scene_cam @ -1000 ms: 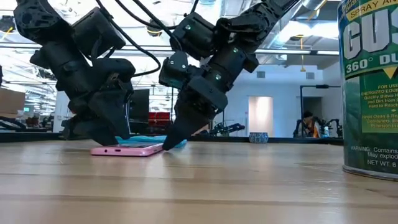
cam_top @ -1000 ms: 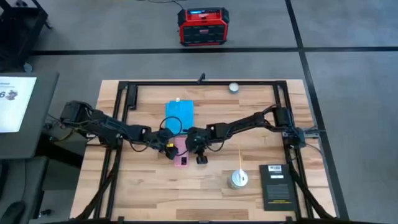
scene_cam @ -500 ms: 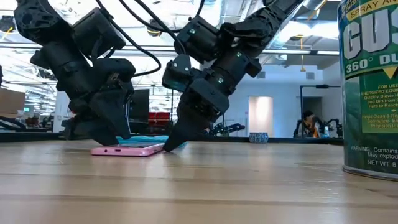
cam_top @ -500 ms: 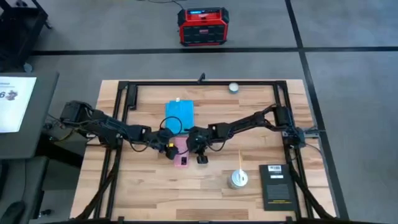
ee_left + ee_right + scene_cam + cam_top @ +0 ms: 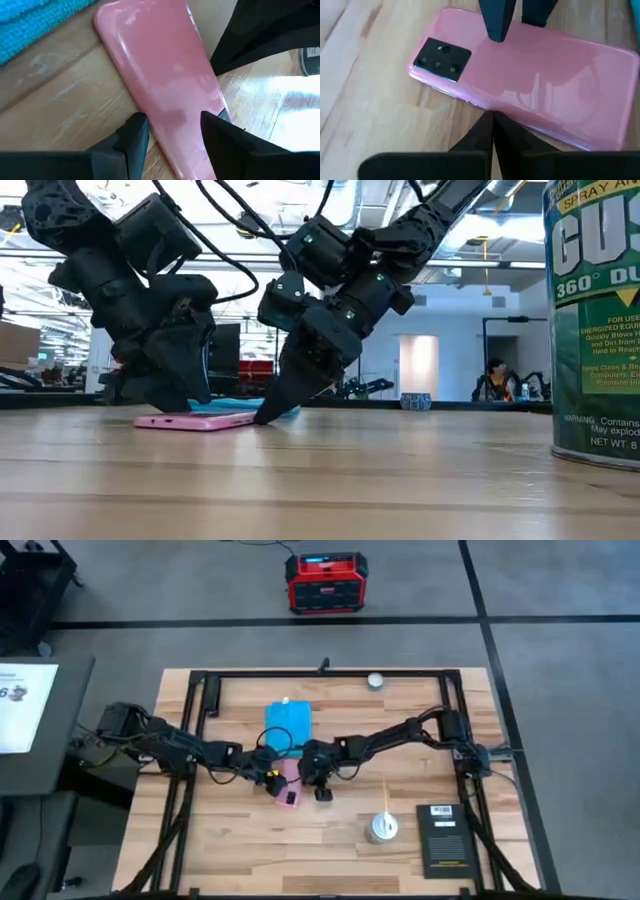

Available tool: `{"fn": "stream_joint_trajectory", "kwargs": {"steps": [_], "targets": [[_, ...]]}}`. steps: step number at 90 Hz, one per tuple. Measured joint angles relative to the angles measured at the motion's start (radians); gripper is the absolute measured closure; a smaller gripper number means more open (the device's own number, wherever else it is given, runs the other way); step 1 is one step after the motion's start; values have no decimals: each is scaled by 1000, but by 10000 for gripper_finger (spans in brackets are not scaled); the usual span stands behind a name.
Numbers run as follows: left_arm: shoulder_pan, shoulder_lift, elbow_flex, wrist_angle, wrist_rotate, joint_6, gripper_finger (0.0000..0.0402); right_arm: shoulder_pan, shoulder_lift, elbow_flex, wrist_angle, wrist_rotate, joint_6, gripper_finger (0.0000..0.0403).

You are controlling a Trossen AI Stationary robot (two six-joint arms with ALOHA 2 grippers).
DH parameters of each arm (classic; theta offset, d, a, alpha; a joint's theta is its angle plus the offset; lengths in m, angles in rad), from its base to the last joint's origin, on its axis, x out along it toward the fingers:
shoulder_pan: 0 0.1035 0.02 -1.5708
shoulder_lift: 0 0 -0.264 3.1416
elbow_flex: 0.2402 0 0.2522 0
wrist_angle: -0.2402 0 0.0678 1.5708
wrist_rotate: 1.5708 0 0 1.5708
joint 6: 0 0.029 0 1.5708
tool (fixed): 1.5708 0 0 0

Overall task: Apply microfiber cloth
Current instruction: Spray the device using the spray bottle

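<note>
At table centre both grippers met over the pink phone (image 5: 530, 85), lying back-up. Left gripper (image 5: 170, 127) straddled one phone edge, fingers spread, not clamped. Right gripper (image 5: 492, 125) had fingers pinched together, tips against the opposite long edge. Microfiber cloth (image 5: 289, 721) lay flat just beyond the phone, untouched, mostly hidden behind the arms in low view
</note>
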Motion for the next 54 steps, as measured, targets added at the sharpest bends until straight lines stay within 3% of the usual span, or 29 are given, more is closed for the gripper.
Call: {"fn": "stream_joint_trajectory", "kwargs": {"steps": [54], "targets": [[-1, 1, -2, 23, 24, 18, 241, -17, 24, 32, 25, -17, -8, 402]]}}
